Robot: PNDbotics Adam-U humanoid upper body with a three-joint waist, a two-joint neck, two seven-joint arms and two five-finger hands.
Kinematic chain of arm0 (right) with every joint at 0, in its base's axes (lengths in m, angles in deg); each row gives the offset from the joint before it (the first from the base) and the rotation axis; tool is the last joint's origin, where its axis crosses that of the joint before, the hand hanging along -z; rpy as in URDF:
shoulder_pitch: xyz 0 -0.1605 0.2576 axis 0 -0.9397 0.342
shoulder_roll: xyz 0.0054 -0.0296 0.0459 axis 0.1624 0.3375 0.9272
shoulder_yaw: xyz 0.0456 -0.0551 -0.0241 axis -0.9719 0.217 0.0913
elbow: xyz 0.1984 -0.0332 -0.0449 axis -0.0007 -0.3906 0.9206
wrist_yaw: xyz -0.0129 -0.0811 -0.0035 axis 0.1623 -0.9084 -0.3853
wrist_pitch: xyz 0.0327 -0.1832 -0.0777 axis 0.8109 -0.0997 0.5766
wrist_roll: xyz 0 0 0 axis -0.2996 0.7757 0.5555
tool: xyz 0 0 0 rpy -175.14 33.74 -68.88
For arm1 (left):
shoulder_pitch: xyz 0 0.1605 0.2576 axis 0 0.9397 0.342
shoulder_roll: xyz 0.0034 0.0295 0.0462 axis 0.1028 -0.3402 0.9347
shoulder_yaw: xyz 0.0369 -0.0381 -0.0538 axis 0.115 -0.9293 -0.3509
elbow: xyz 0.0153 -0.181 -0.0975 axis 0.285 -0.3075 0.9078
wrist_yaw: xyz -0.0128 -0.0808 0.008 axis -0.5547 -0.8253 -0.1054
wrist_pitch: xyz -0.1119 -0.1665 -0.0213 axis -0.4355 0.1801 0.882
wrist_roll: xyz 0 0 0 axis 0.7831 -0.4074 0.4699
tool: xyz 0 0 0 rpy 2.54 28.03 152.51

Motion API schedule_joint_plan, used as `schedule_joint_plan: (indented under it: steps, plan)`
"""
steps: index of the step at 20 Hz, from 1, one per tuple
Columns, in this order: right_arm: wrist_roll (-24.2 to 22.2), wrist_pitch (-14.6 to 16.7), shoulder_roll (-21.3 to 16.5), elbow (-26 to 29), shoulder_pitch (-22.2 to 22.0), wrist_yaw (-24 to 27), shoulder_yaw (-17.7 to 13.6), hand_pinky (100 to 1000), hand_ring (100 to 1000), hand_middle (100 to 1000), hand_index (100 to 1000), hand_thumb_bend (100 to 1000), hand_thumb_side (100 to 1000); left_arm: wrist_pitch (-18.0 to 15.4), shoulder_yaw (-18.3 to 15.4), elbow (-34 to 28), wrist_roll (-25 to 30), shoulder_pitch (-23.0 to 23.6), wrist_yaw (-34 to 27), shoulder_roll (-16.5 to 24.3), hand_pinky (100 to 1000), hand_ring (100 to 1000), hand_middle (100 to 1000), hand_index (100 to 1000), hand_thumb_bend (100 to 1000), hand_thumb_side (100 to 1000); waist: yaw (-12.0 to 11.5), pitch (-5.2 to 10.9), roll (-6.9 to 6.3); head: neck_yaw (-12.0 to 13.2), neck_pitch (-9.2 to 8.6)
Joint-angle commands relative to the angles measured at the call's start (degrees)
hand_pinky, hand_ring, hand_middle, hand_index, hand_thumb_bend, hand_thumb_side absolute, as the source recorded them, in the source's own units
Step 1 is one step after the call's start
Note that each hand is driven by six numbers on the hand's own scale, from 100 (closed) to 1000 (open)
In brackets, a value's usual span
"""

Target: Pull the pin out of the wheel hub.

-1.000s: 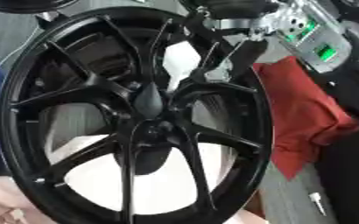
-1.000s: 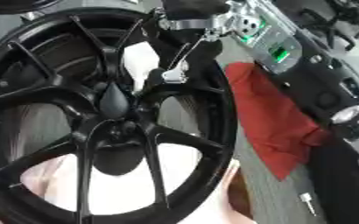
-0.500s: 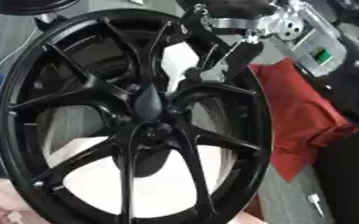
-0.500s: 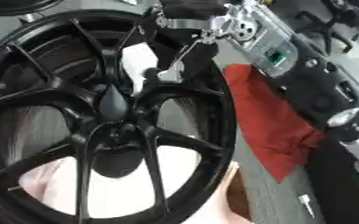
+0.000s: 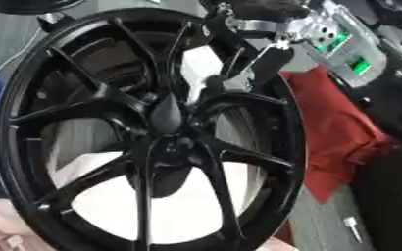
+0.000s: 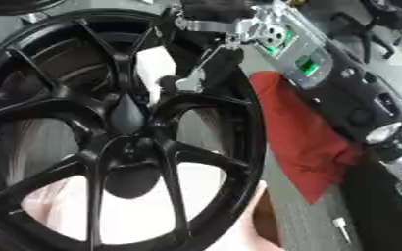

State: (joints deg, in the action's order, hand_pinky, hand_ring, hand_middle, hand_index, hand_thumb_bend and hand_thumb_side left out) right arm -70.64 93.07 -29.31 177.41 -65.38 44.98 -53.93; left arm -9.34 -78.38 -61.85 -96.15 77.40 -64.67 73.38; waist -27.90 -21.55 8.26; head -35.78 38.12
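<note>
Your right hand (image 5: 269, 59) reaches in from above the wheel hub (image 5: 166, 117); the pin (image 5: 230, 84) lies between its fingertips, slanting hubward. Its fingers are partly open.

No text or label can be read.

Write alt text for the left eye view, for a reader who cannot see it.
A large black spoked wheel hub stands tilted and fills most of the view. The robot's right hand reaches in from the upper right to the wheel's upper spokes, with a white patch between its fingertips; whether it holds anything cannot be told. A red cloth lies to the right of the wheel.
</note>
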Motion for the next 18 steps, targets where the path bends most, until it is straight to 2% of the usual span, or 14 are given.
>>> schedule_joint_plan:
  steps: [1,7,18]
  plan:
    - [0.7,-0.6,-1.1,0.7,0.4,1.4,-0.4,721,733,474,636,184,372,-0.1,-0.2,-0.7,0.1,-0.4,0.2,0.5,686,570,519,734,344,558,0.0,0.74,-0.28,0.3,-0.32]
    - [2.2,-1.4,-1.1,1.3,0.0,6.4,-0.2,700,704,395,557,108,306,0.0,-0.1,-0.6,0.3,-0.3,0.3,0.4,687,570,520,735,352,558,0.2,1.0,-0.3,0.1,-0.22]
    - [2.9,-3.7,-1.9,2.0,-0.8,15.1,-0.4,663,659,306,465,100,367,0.3,0.2,-0.2,0.8,-0.3,0.4,0.4,689,571,521,736,351,559,0.3,1.8,-0.27,-0.3,0.0]
